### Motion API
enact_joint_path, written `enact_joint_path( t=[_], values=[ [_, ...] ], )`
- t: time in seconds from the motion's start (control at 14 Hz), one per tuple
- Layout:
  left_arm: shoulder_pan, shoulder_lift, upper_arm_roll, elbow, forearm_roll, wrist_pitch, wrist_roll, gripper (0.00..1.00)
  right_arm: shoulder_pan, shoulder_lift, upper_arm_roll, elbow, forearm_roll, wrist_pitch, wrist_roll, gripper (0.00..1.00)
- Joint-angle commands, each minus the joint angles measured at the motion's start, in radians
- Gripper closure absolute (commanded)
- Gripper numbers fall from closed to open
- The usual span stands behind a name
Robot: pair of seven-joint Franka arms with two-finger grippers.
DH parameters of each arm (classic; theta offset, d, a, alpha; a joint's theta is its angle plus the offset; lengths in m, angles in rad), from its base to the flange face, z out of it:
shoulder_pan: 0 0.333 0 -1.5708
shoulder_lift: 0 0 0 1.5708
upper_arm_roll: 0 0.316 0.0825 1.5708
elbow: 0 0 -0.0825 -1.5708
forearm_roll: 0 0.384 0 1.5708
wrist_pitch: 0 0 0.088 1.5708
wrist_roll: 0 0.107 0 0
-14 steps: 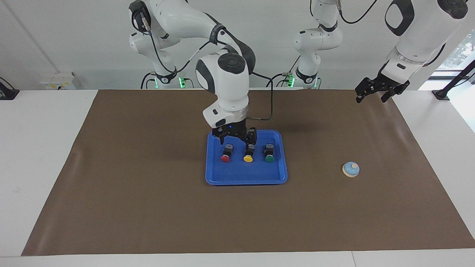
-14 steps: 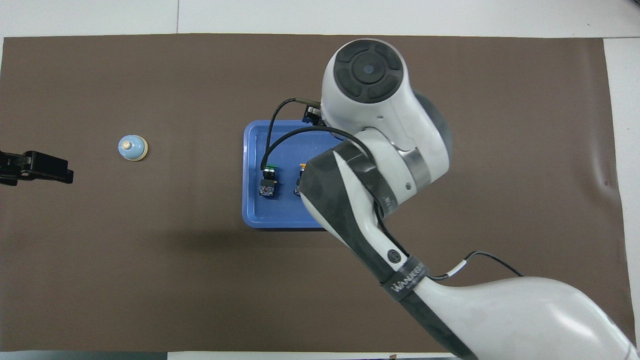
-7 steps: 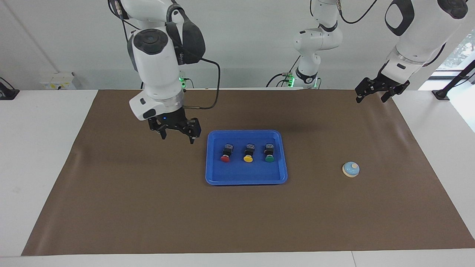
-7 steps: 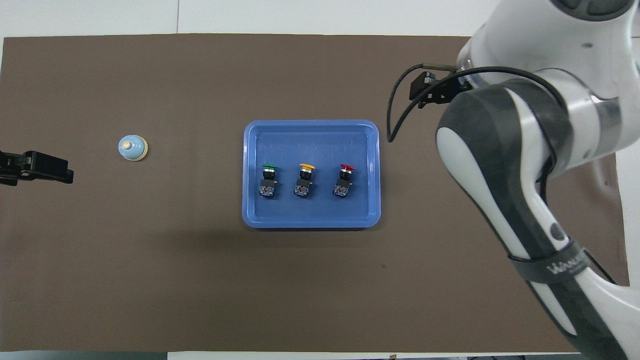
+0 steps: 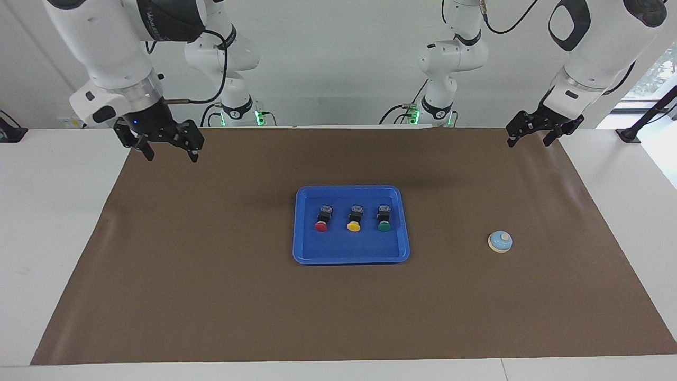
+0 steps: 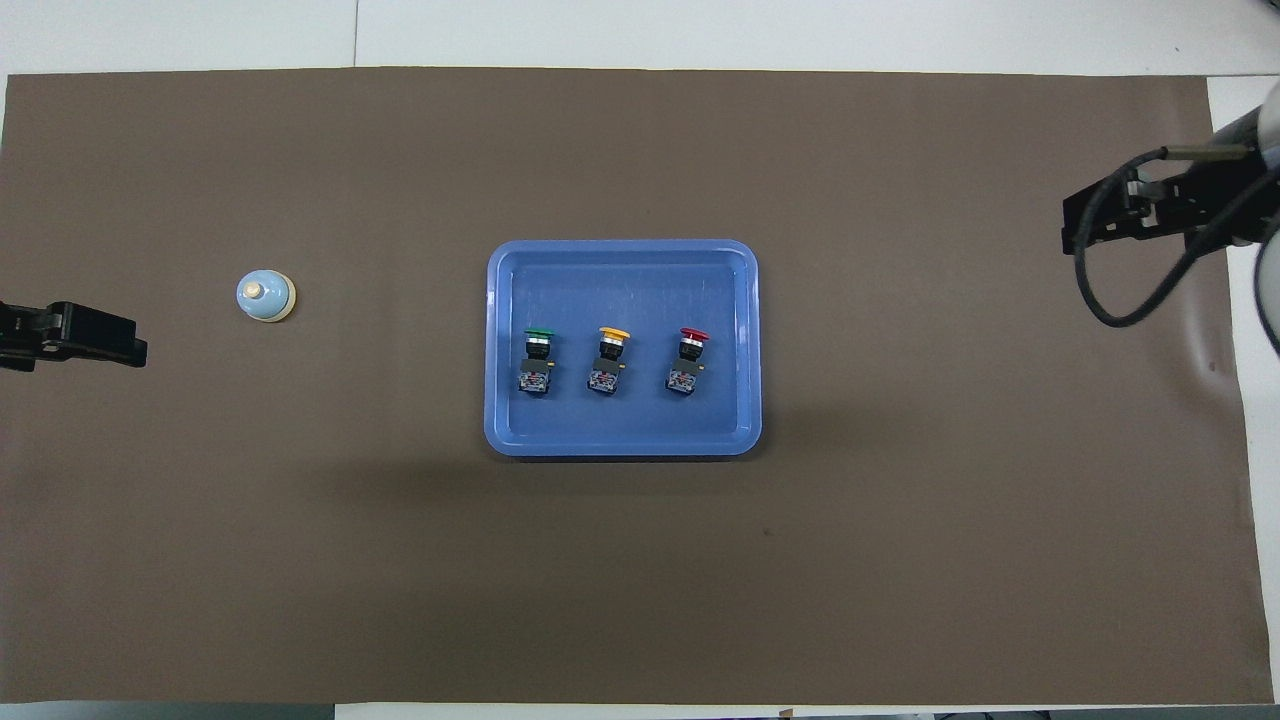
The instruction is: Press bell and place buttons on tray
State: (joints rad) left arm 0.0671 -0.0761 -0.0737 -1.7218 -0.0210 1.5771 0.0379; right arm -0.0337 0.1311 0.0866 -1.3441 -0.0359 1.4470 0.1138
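Note:
The blue tray [image 5: 351, 255] [image 6: 620, 262] lies in the middle of the brown mat. Three buttons lie in a row in it, caps pointing away from the robots: red [image 5: 321, 225] [image 6: 693, 335], yellow [image 5: 353, 226] [image 6: 614, 334], green [image 5: 384, 226] [image 6: 539, 334]. The light-blue bell [image 5: 500, 242] [image 6: 265, 297] sits alone on the mat toward the left arm's end. My right gripper [image 5: 172, 155] [image 6: 1100, 215] hangs open and empty over the mat's edge at the right arm's end. My left gripper [image 5: 529, 141] [image 6: 90, 338] waits open and empty above the mat's edge at the left arm's end.
The brown mat [image 5: 211, 296] covers most of the white table [image 5: 47, 222]. Nothing else lies on it besides the tray and the bell. A white box [image 5: 82, 115] sits at the table's edge nearest the robots, by the right arm.
My right arm has swung up and away from over the tray to the right arm's end of the table, uncovering the three buttons. Buttons, bell and left arm have not moved.

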Motion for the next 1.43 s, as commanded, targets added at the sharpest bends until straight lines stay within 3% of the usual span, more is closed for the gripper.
enact_joint_path(
  t=[0.0,0.21,1.36],
  values=[
    [0.003,-0.001,0.000,0.013,0.001,-0.014,0.007,0.00,-0.029,-0.151,0.009,-0.153,0.042,-0.020,-0.026,0.00],
    [0.003,-0.002,0.000,0.013,0.001,-0.012,0.007,0.00,-0.045,-0.194,0.009,-0.185,0.073,-0.053,-0.019,0.00],
    [0.003,-0.001,0.000,0.013,0.001,-0.014,0.007,0.00,-0.043,-0.189,-0.016,-0.196,0.079,-0.010,-0.026,0.00]
  ],
)
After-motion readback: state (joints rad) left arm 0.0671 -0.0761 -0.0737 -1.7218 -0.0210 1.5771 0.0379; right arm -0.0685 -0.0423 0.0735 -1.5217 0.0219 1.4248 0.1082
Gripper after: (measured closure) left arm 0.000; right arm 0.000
